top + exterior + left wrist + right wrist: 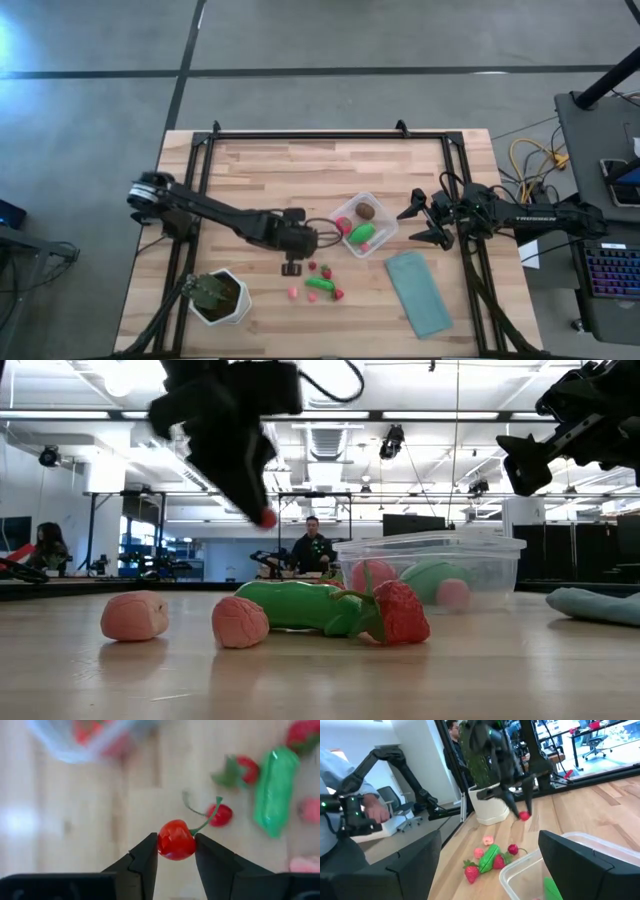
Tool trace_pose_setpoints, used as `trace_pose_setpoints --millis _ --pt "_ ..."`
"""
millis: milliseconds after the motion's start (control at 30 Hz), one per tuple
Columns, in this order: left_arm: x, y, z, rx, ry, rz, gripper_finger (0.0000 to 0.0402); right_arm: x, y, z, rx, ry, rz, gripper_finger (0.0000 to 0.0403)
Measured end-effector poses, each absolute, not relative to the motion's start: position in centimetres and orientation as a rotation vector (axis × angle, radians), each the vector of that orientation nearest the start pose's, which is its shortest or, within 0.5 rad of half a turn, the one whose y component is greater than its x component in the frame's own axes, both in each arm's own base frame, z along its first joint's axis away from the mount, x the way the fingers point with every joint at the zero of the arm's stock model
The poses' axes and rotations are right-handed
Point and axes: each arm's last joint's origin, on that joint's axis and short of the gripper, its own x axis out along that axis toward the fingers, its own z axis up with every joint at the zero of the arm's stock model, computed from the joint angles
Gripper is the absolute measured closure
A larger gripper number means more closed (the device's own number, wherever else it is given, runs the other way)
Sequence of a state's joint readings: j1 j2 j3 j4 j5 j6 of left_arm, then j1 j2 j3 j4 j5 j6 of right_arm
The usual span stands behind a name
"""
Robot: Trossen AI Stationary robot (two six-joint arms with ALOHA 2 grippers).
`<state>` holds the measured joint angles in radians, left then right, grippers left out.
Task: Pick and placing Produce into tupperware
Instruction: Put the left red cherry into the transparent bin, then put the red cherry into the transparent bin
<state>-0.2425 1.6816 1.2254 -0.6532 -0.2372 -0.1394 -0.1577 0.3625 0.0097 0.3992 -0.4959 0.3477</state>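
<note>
The clear tupperware (384, 214) stands right of the table's middle. It holds a brown oval (367, 211), a red round piece (343, 224), a green piece (361, 233) and a pink one. My left gripper (322, 238) hovers just left of it, shut on a red cherry (176, 840). More produce lies on the wood nearer the front edge: another cherry (220, 815), a strawberry (400, 612), a green piece (320, 284) and pink lumps (135, 615). My right gripper (418, 222) hangs open in the air right of the tupperware. My left gripper pinches the cherry's round red body (175, 851) between its two fingertips (147, 851), one on each side. The fingers come from above, slanting down toward the tupperware. The cherry (266, 517) is lifted clear of the table, and its green stem (205, 822) sticks out free.
A teal cloth (418, 292) lies flat near the table's right front. A green plant in a white pot (220, 296) stands at the left front corner. Black frame rails run along the table's left, right and far edges. People sit in the room beyond the table.
</note>
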Motion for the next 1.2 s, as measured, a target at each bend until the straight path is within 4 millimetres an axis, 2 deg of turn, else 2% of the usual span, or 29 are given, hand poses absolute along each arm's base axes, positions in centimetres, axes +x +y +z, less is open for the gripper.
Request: trace_pose_setpoints --millis 200,333,500,633,800,933,1000,1067,1200 --pt "35.2 -5.0 26.5 0.156 0.825 0.138 0.0295 11.8 -0.5 17.3 0.329 0.015 0.342 0.0077" --pt "37.4 -2.9 27.8 0.143 0.699 0.168 0.0295 11.8 -0.5 17.3 0.33 0.016 0.342 0.0077" --pt "40.1 -1.0 26.5 0.125 0.721 0.125 0.0295 11.8 -0.5 17.3 0.33 0.016 0.342 0.0077" --pt "42.1 -0.9 25.0 0.167 0.75 0.103 0.0292 11.8 -0.5 17.3 0.33 0.016 0.342 0.0077" --pt "43.9 -0.9 23.5 0.163 0.774 0.104 0.0259 11.8 -0.5 17.3 0.33 0.016 0.343 0.0077" --pt "44.3 -0.9 23.7 0.161 0.784 0.107 0.022 11.8 -0.5 17.3 0.33 0.016 0.343 0.0077" --pt "43.7 -0.9 24.0 0.142 0.812 0.129 0.02 11.8 -0.5 17.3 0.33 0.016 0.342 0.0077" --pt "42.9 -0.8 24.5 0.129 0.858 0.151 0.0181 11.8 -0.5 17.3 0.33 0.016 0.342 0.0077" --pt "39.9 -1.0 25.6 0.111 1.008 0.168 0.0162 11.8 -0.5 17.3 0.33 0.016 0.343 0.0077"
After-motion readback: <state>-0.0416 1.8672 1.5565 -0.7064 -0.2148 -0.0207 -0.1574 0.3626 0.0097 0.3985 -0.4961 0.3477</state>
